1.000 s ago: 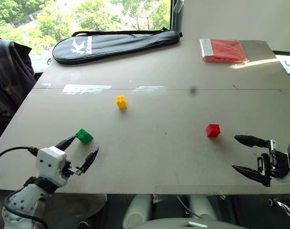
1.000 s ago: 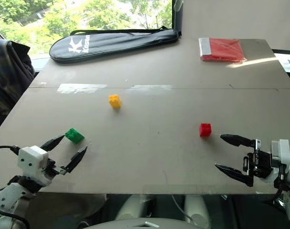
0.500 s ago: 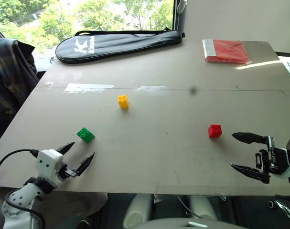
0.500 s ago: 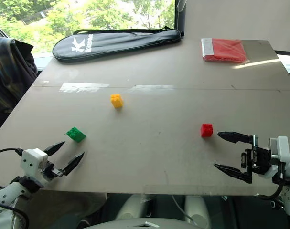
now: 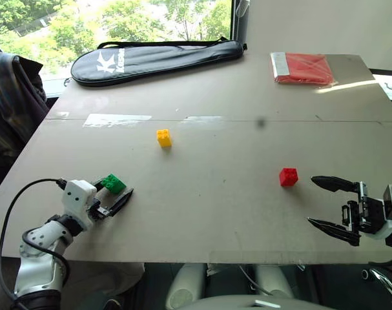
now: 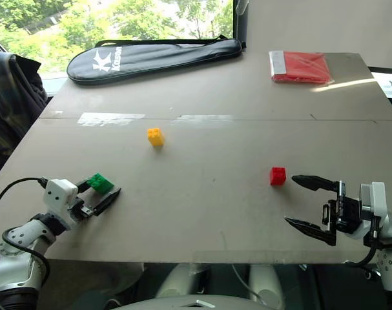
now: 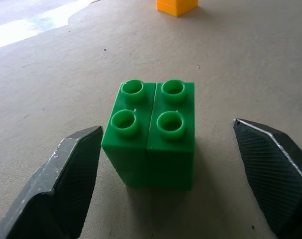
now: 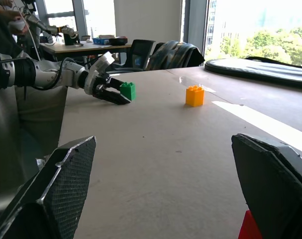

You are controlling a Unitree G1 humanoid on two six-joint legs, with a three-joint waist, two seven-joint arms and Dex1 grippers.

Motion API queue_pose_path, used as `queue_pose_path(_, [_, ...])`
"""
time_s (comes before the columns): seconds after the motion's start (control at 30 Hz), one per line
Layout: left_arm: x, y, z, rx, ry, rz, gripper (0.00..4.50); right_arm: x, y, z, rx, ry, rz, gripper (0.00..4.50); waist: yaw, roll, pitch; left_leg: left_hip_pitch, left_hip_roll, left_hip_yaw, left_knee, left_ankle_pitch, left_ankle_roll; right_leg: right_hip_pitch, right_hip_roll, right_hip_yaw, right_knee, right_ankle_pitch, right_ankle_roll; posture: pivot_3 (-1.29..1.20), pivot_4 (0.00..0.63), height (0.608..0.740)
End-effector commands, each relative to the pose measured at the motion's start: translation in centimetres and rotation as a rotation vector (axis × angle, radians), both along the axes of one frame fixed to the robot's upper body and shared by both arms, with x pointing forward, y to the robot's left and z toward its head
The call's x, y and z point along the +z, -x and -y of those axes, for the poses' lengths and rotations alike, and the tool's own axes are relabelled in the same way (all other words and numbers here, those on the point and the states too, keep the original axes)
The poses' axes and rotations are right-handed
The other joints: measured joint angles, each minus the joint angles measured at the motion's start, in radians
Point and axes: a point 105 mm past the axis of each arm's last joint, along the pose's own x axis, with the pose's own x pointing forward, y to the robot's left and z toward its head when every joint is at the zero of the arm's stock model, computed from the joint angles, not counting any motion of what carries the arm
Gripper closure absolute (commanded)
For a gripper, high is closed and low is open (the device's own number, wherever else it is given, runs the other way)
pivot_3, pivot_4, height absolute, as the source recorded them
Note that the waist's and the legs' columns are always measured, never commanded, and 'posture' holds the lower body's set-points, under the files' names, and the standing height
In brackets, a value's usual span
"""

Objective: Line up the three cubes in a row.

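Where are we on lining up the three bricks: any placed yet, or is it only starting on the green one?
Nothing is lined up yet: the yellow brick, green brick and red brick lie scattered on the table. In hand: the left gripper brackets the green brick, with gaps showing on both sides. The right gripper waits open beside the red brick. All three placements remain.

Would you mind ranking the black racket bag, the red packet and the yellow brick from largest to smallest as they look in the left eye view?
1. Racket bag, clearly the largest.
2. Red packet.
3. Yellow brick, the smallest, although it lies nearer the camera than the other two.
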Motion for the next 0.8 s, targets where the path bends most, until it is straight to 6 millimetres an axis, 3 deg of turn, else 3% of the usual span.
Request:
queue_pose_path(0.03, [0.3,0.1,-0.4,-0.003,-0.004,0.006,2.27,1.0,0.3,-0.3,0.012,-0.013,0.056,0.00,0.000,0.000,0.000,0.000,0.000,0.000,0.000,0.000,0.000,0.000,0.000,0.000,0.000,0.000,0.000,0.00,0.150,0.732])
queue_pose_path(0.1, [0.1,0.2,-0.4,-0.003,0.002,-0.002,3.22,1.1,0.3,-0.3,0.017,-0.019,0.057,0.00,0.001,0.000,0.000,0.000,0.000,0.000,0.000,0.000,0.000,0.000,0.000,0.000,0.000,0.000,0.000,0.00,0.150,0.732])
queue_pose_path(0.27, [0.3,0.0,0.2,-0.036,0.000,-0.002,3.20,1.2,0.4,-0.5,0.042,-0.030,0.056,0.00,0.001,0.000,0.000,0.000,0.000,0.000,0.000,0.000,0.000,0.000,0.000,0.000,0.000,0.000,0.000,0.00,0.150,0.732])
queue_pose_path(0.43, [1.6,-1.2,3.5,-0.199,-0.019,0.010,3.20,1.3,0.4,-0.4,0.058,-0.028,0.049,0.00,0.006,0.000,0.000,0.000,0.000,0.000,0.000,0.000,0.000,0.000,0.000,0.000,0.000,0.000,0.000,0.00,0.150,0.732])
queue_pose_path(0.57, [2.3,-3.7,8.1,-0.356,-0.034,0.002,3.20,1.2,-0.1,-0.1,0.023,-0.023,0.052,0.00,0.007,0.000,0.000,-0.001,-0.001,-0.001,0.000,0.000,0.000,0.000,0.001,-0.001,0.000,0.000,0.001,0.00,0.150,0.732])
queue_pose_path(0.8, [3.0,-6.3,18.8,-0.770,-0.046,0.005,3.20,-0.3,-1.0,1.2,-0.122,0.033,-0.030,0.00,-0.002,0.000,0.000,-0.001,-0.004,0.000,0.001,0.003,-0.004,0.000,0.002,0.000,0.001,0.002,0.003,0.00,0.150,0.732])
